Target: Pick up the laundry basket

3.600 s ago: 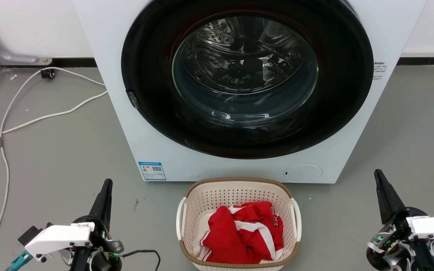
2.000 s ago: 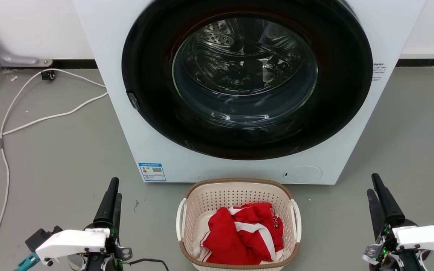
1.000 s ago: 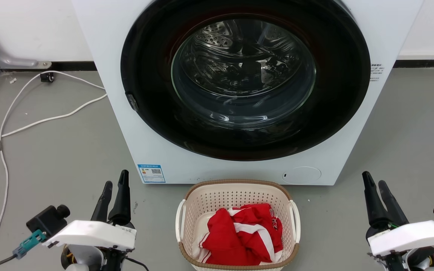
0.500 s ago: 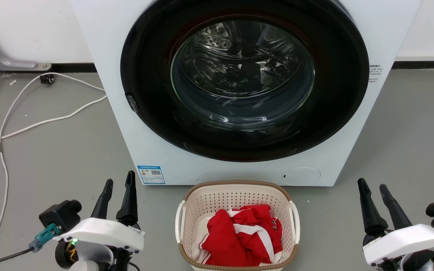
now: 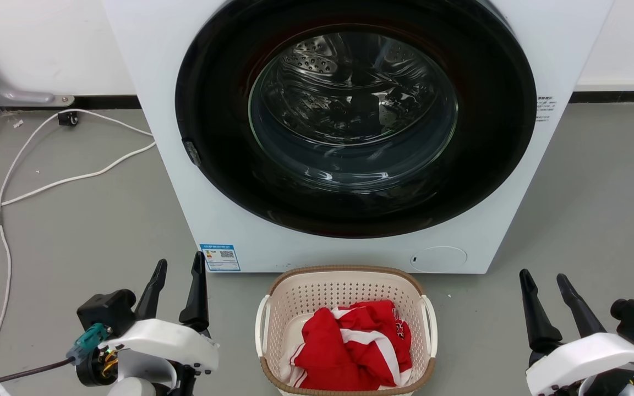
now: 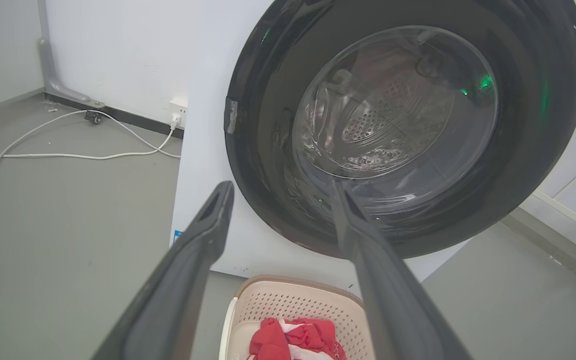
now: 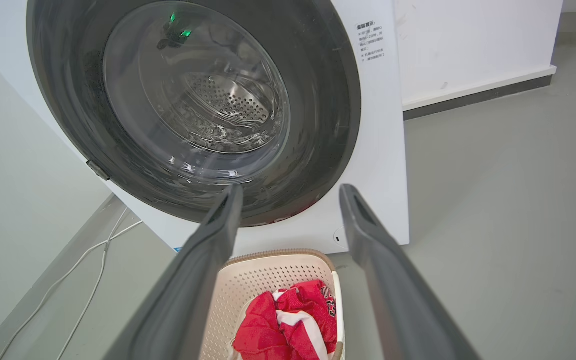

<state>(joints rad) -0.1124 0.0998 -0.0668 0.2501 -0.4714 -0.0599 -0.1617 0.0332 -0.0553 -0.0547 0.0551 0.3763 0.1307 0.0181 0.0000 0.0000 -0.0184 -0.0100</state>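
The laundry basket is cream perforated plastic with a brown rim and white side handles. It stands on the grey floor just in front of the washing machine, holding a red and white garment. My left gripper is open, left of the basket and apart from it. My right gripper is open too, well to the basket's right. The left wrist view shows the basket low between my open fingers. In the right wrist view the basket lies low between the fingers too.
A white front-loading washing machine with a large dark round door stands right behind the basket. White cables trail over the floor at the left. Open grey floor lies on both sides of the basket.
Both grippers went from shut to open. The left one shifted right, toward the basket; the right one shifted slightly left. The camera tilted a little, so the whole scene sits lower.
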